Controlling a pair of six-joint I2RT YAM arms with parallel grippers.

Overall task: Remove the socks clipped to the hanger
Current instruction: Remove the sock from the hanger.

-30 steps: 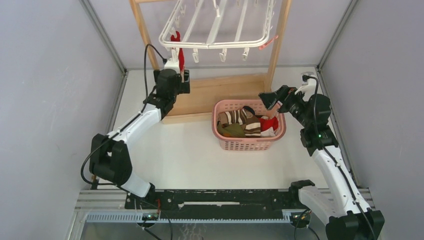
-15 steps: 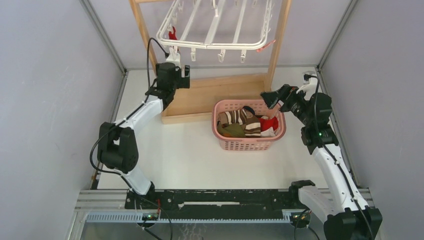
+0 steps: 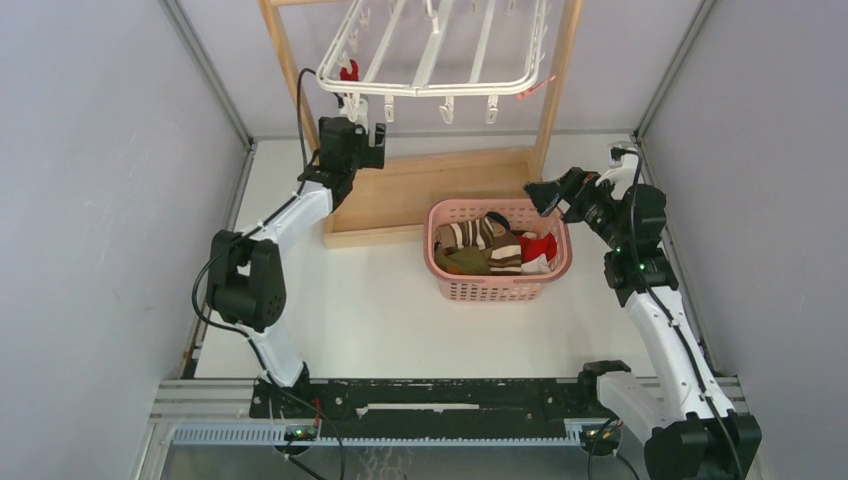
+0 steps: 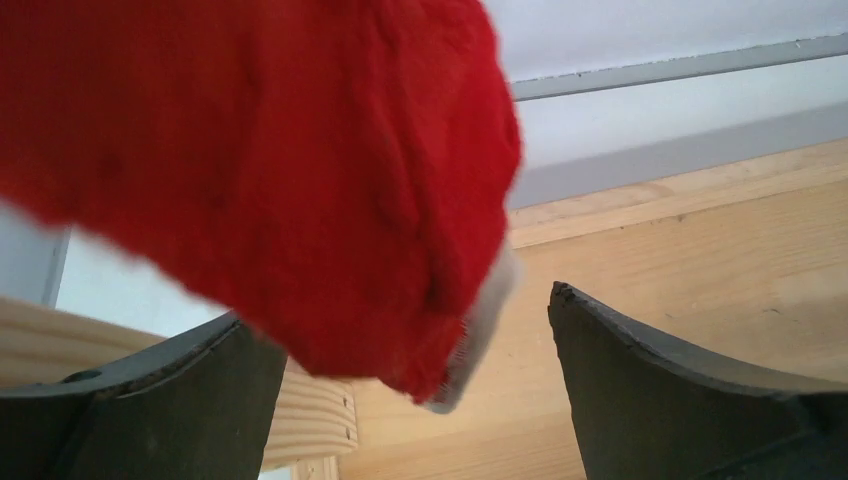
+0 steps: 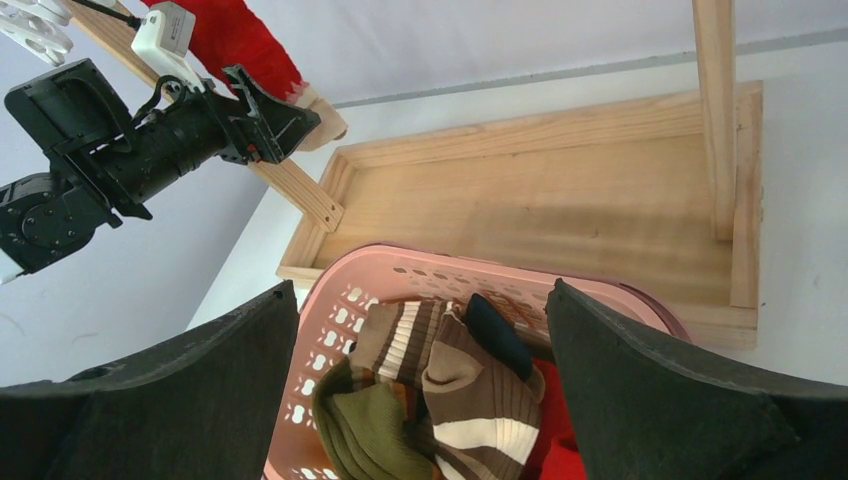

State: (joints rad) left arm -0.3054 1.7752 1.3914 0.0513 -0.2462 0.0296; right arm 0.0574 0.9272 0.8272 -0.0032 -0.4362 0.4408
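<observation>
The white hanger (image 3: 430, 62) hangs from the wooden stand at the back. One red sock (image 3: 348, 72) is clipped at its left front corner. In the left wrist view that red sock (image 4: 260, 160) fills the upper left, and its white-edged tip dangles between the wide-apart fingers. My left gripper (image 3: 352, 128) (image 4: 400, 305) is open just under that corner, and the sock does not look pinched. My right gripper (image 3: 545, 195) (image 5: 422, 290) hovers open and empty above the pink basket's right rim. Other socks (image 3: 490, 245) (image 5: 470, 380), striped brown, olive, navy and red, lie in the basket.
The pink basket (image 3: 450, 285) (image 5: 400, 262) stands mid-table in front of the stand's wooden base (image 3: 440, 185) (image 5: 560, 200). Wooden posts (image 3: 555, 80) rise on both sides of the hanger. Grey walls close in left, right and behind. The left arm (image 5: 120, 160) shows in the right wrist view.
My left arm has stretched back toward the hanger's left corner, so its gripper now sits around the hanging red sock. The hanger has swayed slightly. The right arm has barely moved.
</observation>
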